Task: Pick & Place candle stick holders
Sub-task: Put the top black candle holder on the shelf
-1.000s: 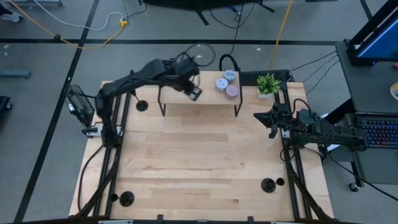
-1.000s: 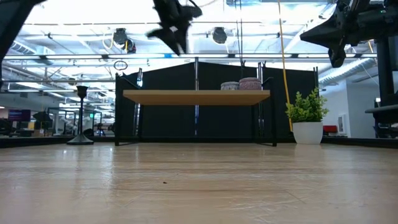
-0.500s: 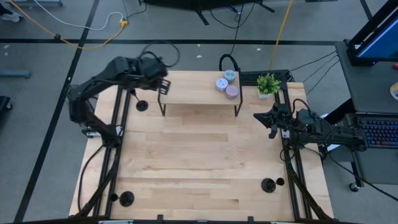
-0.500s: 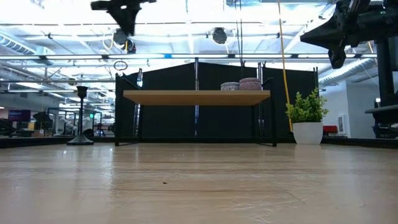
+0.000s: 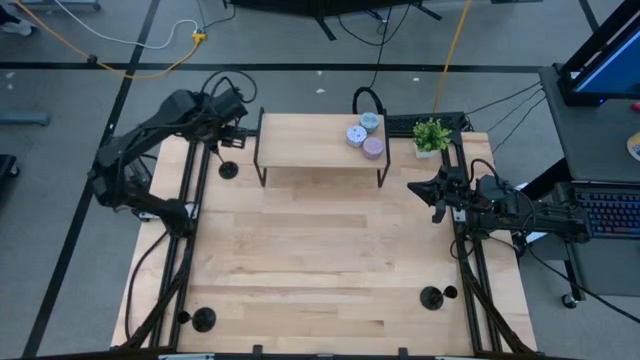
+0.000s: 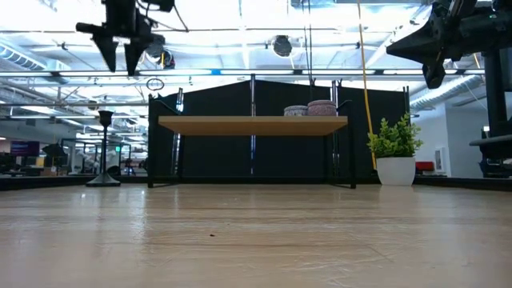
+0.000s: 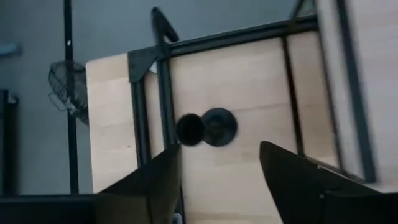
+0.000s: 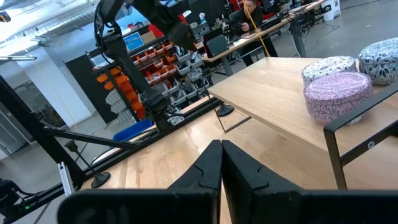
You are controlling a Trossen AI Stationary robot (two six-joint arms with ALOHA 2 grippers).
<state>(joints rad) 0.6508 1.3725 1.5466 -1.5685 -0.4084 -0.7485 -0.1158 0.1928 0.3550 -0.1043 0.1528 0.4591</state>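
- Left gripper (image 5: 236, 137) hangs high over the desk's (image 5: 320, 260) far left corner, jaws spread, empty, above a holder (image 7: 205, 128).
- That holder stands on the desk beside the shelf (image 5: 320, 140).
- Right gripper (image 5: 437, 197) waits at the right edge, jaws pressed together.

Broad bare table (image 5: 320, 260) lies in front of the shelf (image 5: 310, 140). At the far-left corner, a candle stick holder (image 5: 228, 169) stands between the shelf's leg and the frame rail, with the left gripper (image 5: 232, 128) spread above it.

The left gripper (image 5: 231, 135) hangs high at the table's 11 o'clock corner, pointing down with fingers (image 7: 292, 174) spread apart, while the right gripper (image 5: 437, 192) waits raised at 3 o'clock, fingers (image 8: 211, 171) pressed together.
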